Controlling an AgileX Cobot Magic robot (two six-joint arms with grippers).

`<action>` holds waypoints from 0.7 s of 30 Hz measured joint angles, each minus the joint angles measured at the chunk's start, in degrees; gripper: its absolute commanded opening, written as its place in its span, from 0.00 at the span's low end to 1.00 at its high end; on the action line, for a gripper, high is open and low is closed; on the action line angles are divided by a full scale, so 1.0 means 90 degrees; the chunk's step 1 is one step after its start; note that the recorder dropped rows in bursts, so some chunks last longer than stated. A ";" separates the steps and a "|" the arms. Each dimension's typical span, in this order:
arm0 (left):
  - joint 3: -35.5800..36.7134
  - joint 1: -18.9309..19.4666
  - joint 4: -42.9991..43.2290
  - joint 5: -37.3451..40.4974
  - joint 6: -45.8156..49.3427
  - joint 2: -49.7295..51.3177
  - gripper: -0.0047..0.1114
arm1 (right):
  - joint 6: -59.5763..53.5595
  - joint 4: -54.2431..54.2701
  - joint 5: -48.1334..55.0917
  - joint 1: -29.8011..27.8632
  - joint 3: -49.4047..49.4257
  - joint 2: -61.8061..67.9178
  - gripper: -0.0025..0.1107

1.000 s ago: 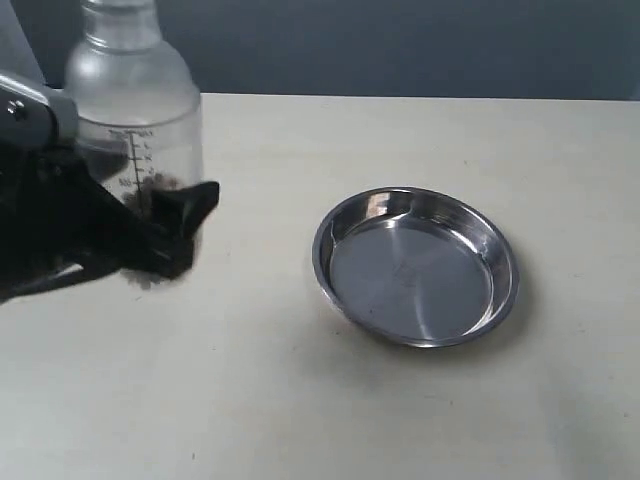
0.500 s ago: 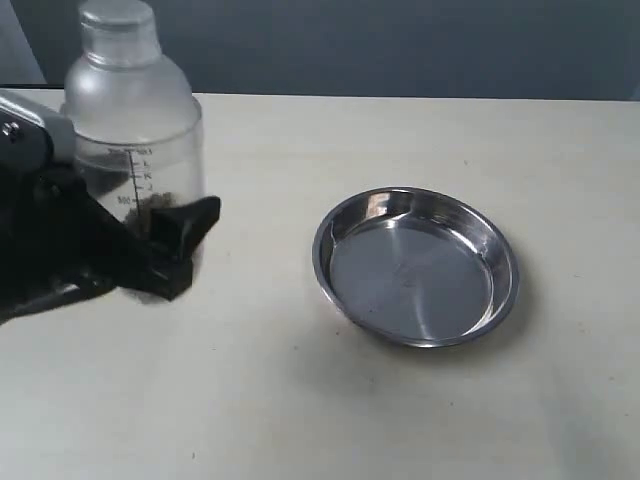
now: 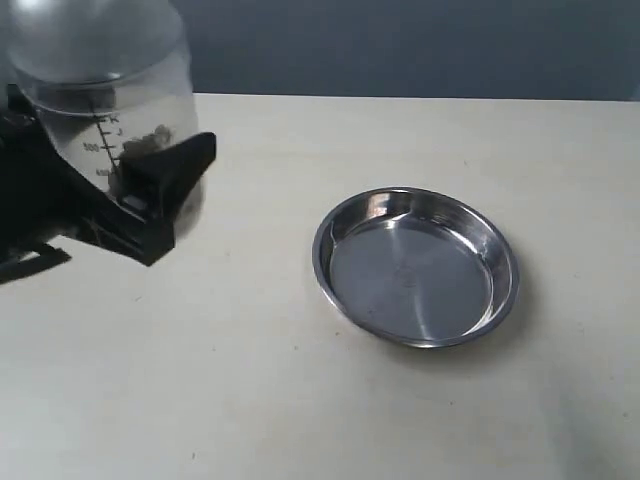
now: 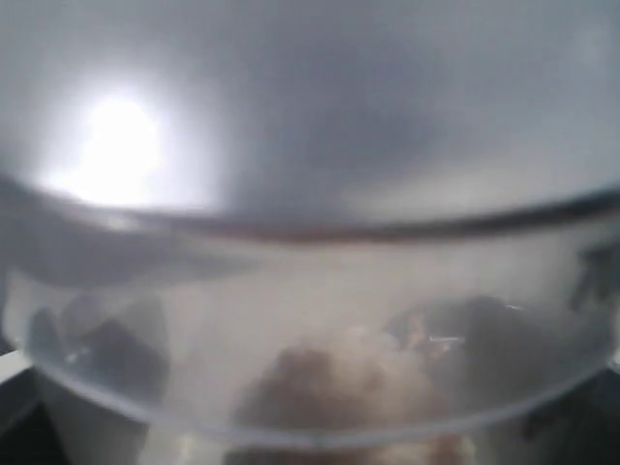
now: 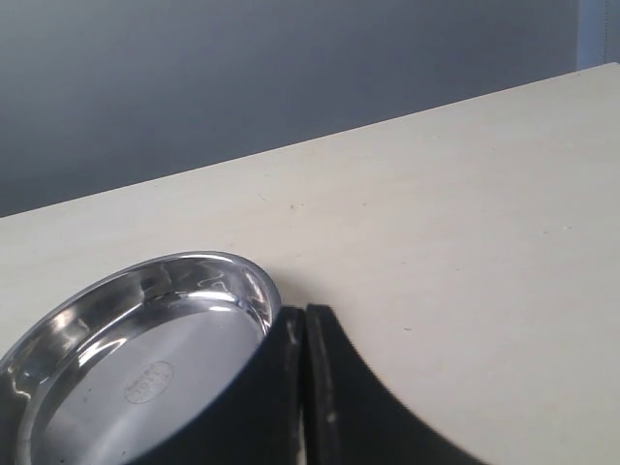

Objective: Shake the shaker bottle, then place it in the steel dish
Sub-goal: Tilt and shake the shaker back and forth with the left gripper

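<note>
High at the exterior view's left edge is the clear frosted shaker bottle (image 3: 100, 80), lifted off the table, its cap cut off by the frame's top. My left gripper (image 3: 150, 165) is shut on the bottle's lower body, with one black finger (image 3: 170, 175) across its front. Brown pellets (image 3: 150, 140) are loose inside. The left wrist view is filled by the blurred shaker bottle (image 4: 310, 291) and pellets (image 4: 339, 383). Empty on the table right of centre lies the steel dish (image 3: 415, 265). My right gripper (image 5: 306, 315) is shut on nothing, beside the steel dish (image 5: 136, 349).
The pale table (image 3: 300, 400) runs back to a dark wall. Bare tabletop lies between the bottle and the dish. My right arm does not show in the exterior view.
My left gripper has risen with the bottle, whose cap has left the top of the frame. The pellets have shifted inside. The dish has not moved.
</note>
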 measured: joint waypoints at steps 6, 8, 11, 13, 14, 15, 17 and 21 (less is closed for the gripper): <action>0.0154 -0.0032 0.0080 0.0241 -0.0281 0.0309 0.04 | 0.0000 0.0000 0.0000 0.0000 0.0000 0.0000 0.02; -0.0172 -0.0198 0.0947 0.0144 -0.0741 -0.0027 0.04 | 0.0000 0.0000 0.0000 0.0000 0.0000 0.0000 0.02; -0.0155 -0.0101 0.0369 -0.0394 -0.0187 -0.0058 0.04 | 0.0000 0.0000 0.0000 0.0000 0.0000 0.0000 0.02; 0.0096 0.0121 -0.0661 -0.0437 0.0344 0.0319 0.04 | 0.0000 0.0000 0.0000 0.0000 0.0000 0.0000 0.02; 0.0168 0.0166 -0.0980 -0.0266 0.0457 0.0527 0.04 | 0.0000 0.0000 0.0000 0.0000 0.0000 0.0000 0.02; 0.0199 0.0178 -0.1067 0.0008 0.0470 0.0622 0.04 | 0.0000 0.0000 0.0000 0.0000 0.0000 0.0000 0.02; 0.0105 0.0015 -0.0482 0.0449 -0.0014 0.0556 0.04 | 0.0000 0.0000 0.0000 0.0000 0.0000 0.0000 0.02; -0.0261 -0.0243 0.1051 -0.0011 -0.0730 0.0215 0.04 | 0.0000 0.0000 0.0000 0.0000 0.0000 0.0000 0.02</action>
